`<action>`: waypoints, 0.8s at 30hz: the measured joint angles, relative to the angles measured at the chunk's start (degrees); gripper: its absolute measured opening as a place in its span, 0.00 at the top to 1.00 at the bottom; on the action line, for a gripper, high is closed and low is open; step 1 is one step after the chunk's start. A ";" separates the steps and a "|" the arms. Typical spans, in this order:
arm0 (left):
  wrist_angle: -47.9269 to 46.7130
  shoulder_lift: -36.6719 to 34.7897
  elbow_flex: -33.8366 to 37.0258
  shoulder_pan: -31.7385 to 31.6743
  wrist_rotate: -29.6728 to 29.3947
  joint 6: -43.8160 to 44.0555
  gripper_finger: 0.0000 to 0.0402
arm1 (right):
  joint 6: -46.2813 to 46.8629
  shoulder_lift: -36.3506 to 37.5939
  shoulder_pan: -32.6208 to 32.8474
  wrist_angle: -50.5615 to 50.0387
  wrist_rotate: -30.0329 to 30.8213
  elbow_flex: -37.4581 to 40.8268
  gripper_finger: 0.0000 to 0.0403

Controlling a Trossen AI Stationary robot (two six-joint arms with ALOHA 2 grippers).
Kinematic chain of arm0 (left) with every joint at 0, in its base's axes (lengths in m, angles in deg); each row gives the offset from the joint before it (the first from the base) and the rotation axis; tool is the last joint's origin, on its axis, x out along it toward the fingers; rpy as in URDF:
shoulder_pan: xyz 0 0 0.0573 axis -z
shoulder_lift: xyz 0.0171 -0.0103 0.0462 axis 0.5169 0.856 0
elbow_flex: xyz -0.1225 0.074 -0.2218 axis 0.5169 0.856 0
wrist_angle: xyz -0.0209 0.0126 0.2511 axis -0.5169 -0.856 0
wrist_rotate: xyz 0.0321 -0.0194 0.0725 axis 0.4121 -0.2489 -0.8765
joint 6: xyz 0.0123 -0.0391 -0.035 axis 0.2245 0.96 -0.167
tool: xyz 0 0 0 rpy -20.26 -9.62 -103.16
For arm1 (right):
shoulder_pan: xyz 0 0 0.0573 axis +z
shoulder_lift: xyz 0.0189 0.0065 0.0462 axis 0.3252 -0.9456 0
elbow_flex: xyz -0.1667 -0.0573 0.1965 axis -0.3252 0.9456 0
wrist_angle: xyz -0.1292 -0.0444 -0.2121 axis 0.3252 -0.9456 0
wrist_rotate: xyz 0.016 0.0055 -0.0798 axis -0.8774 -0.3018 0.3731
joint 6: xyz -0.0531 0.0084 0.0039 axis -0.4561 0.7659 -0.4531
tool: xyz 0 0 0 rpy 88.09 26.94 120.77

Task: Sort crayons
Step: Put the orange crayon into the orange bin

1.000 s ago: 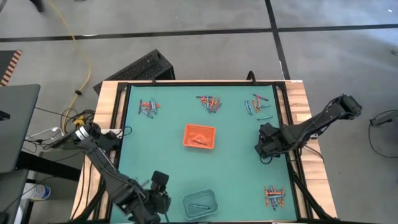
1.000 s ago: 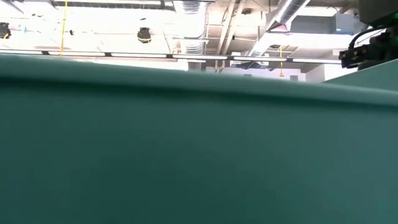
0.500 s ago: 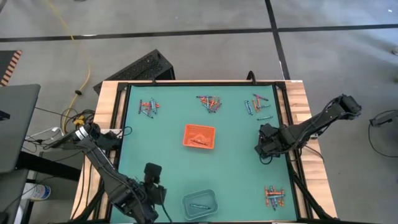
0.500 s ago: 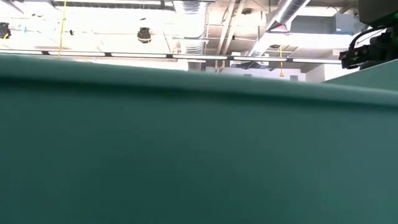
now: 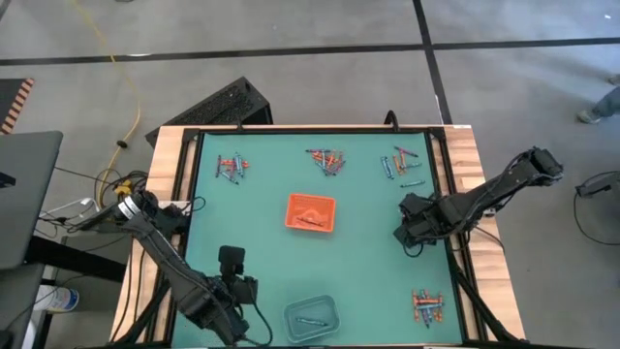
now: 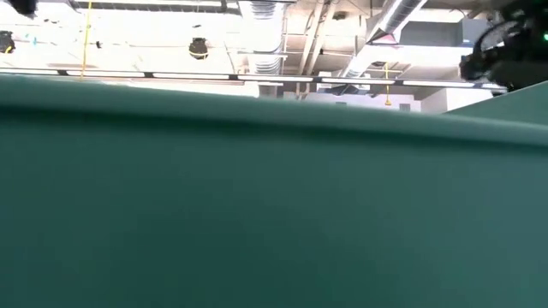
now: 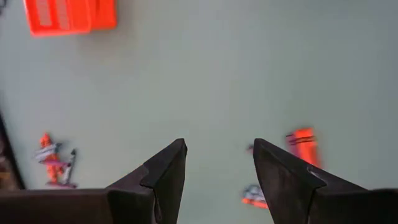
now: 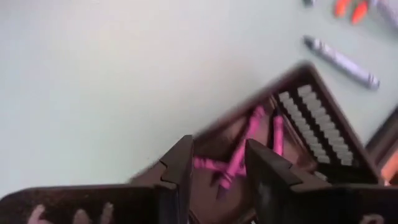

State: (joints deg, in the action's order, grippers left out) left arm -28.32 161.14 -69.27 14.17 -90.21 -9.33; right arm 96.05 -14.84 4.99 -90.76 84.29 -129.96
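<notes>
Right gripper (image 8: 217, 163): you have it open, holding nothing, over the black tray (image 8: 311, 118) at the table's right edge, a placing to drop magenta there.
Magenta crayons (image 8: 239, 152): lying flat in that tray, long axes crossed, no common heading.
Left gripper (image 7: 217, 158): open, nothing between the fingers, near the left front, beside the clear tray (image 5: 310, 315).
Orange tray (image 5: 311, 212): mid-table.
Unsorted crayons (image 5: 327, 160): five mixed heaps, three along the far edge, one front right, one front left; axes jumbled.
Grey crayon (image 8: 342, 60): lies alone, slantwise, just beyond the black tray.

Magenta crayons (image 8: 239, 155) in a black tray (image 8: 311, 124); orange tray (image 5: 311, 212) on green table (image 5: 262, 242).
</notes>
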 joint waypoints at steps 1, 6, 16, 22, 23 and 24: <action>0.03 0.00 1.52 -0.63 -0.40 -0.31 0.56 | -1.40 0.01 0.00 0.64 0.93 -0.80 0.66; 0.98 -0.30 8.71 -4.41 -5.66 -2.11 0.56 | -9.78 0.00 0.00 5.81 4.47 -5.05 0.66; 18.77 -11.22 22.28 -13.81 -3.97 -13.73 0.63 | -30.62 -0.02 0.92 24.98 4.73 -8.26 0.66; 25.05 -20.76 28.58 -16.44 0.48 -13.02 0.67 | -37.32 -0.11 4.27 31.12 4.40 -8.26 0.66; 26.21 -22.18 29.57 -16.69 2.45 -12.26 0.67 | -37.96 -0.11 4.89 31.70 4.42 -8.26 0.66; 27.38 -23.31 30.36 -16.74 4.52 -11.12 0.67 | -38.28 -0.11 5.57 32.05 4.42 -8.26 0.66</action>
State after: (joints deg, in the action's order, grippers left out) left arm -0.94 137.83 -38.90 -2.57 -85.69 -20.45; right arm 57.77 -14.95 10.55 -58.71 88.71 -138.21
